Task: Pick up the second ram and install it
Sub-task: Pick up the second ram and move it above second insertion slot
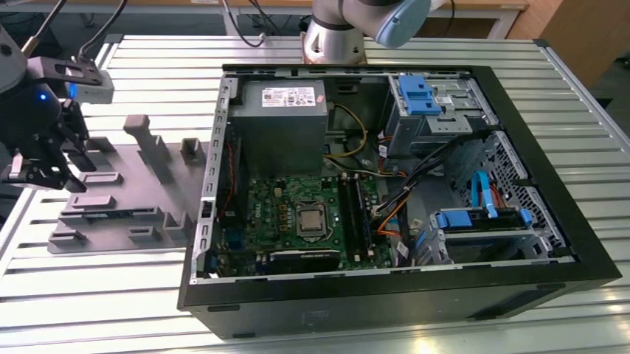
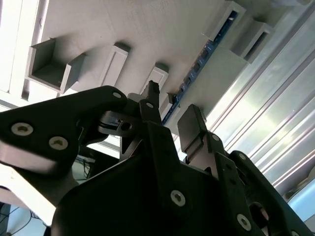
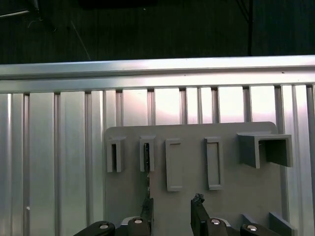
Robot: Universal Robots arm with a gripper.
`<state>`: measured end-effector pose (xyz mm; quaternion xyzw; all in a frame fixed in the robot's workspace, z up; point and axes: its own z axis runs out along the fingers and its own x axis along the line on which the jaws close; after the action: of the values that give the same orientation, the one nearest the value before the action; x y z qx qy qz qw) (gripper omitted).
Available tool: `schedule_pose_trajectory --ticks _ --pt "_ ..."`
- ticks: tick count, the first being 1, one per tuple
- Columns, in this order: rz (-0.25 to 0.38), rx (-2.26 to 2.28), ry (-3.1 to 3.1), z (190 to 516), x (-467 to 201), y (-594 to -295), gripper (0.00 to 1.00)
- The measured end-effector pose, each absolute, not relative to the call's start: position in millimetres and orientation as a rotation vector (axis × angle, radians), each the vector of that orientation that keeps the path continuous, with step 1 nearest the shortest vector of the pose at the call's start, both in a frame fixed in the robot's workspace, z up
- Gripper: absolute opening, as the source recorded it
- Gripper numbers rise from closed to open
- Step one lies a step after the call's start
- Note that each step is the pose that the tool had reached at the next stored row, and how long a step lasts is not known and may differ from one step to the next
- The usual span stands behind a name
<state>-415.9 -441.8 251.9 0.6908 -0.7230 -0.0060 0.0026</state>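
Observation:
The second ram [image 2: 199, 64] is a thin blue board seen edge-on, standing on edge in the raised blocks of the grey holder tray [image 2: 147, 29]. In the first wrist view the ram [image 3: 146, 164] is a dark thin line running from a slotted block toward one finger. My gripper [image 2: 170, 110] is open just above the tray, and the ram's near end lies in the gap, close to one finger [image 2: 150, 101]. In the exterior view the gripper [image 1: 47, 179] hangs over the tray [image 1: 118, 214] at the far left, outside the computer case.
An open black computer case [image 1: 394, 295] lies at the exterior view's right with a green motherboard [image 1: 285, 214], long black memory slots [image 1: 352, 210], cables and blue drive brackets [image 1: 418, 96]. The ribbed metal table [image 1: 99, 302] carries everything. The arm's base [image 1: 335, 40] stands behind the case.

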Motion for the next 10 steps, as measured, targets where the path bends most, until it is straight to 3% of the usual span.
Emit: schedule_pose_trajectory --ticks 10 --pt "-0.018 2.166 -2.267 245.1 -415.8 -443.8 0.43"
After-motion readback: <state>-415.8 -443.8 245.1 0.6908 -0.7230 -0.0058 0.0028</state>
